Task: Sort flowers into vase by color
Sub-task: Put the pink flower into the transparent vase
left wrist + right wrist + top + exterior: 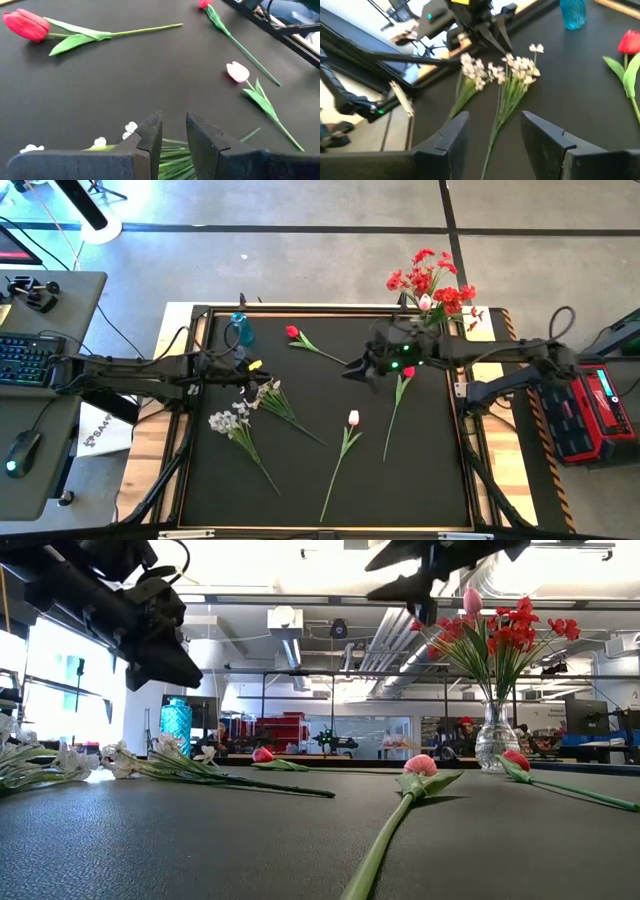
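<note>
Left gripper (243,383) released, poised above white sprays (262,397) well apart from clear vase (495,740). Right gripper (362,367) released too, empty, near that vase; red bud (409,372) seemingly just beneath its wrist.
</note>
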`<state>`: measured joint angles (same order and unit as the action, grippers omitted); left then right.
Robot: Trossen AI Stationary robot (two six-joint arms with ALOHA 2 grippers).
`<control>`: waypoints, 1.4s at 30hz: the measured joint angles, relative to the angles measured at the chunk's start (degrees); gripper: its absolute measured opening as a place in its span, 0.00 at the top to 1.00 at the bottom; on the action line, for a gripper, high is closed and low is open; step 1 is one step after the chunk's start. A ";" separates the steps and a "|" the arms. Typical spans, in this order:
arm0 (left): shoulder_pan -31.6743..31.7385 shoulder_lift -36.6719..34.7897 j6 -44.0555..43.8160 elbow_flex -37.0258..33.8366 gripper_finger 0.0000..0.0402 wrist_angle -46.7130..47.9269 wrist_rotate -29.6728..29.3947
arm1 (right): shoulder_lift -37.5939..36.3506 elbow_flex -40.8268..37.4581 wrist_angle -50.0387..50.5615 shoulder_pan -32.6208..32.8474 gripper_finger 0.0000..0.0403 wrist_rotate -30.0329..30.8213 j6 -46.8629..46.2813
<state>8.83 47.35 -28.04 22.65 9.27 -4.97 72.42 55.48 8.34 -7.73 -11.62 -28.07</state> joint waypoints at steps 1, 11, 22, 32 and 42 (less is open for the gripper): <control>-0.15 0.00 -0.06 0.00 0.82 -0.08 0.01 | 0.72 0.00 0.05 0.47 0.59 1.22 -0.14; -0.42 0.00 0.10 0.02 0.82 -0.03 -0.04 | 2.04 0.00 -0.60 2.28 0.59 6.06 -0.39; -0.17 0.00 1.83 0.02 0.82 1.89 -1.07 | 16.33 2.73 -2.23 2.28 0.59 8.52 9.92; -1.94 0.01 -4.51 0.07 0.82 2.16 0.51 | 38.53 22.59 7.03 -1.55 0.59 24.71 20.64; -5.98 0.00 -9.42 0.09 0.82 3.57 -1.96 | 47.63 34.22 17.76 -9.38 0.59 17.40 20.40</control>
<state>2.84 47.36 -37.46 22.74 12.84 -6.93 120.06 89.70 26.09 -17.12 5.78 -7.67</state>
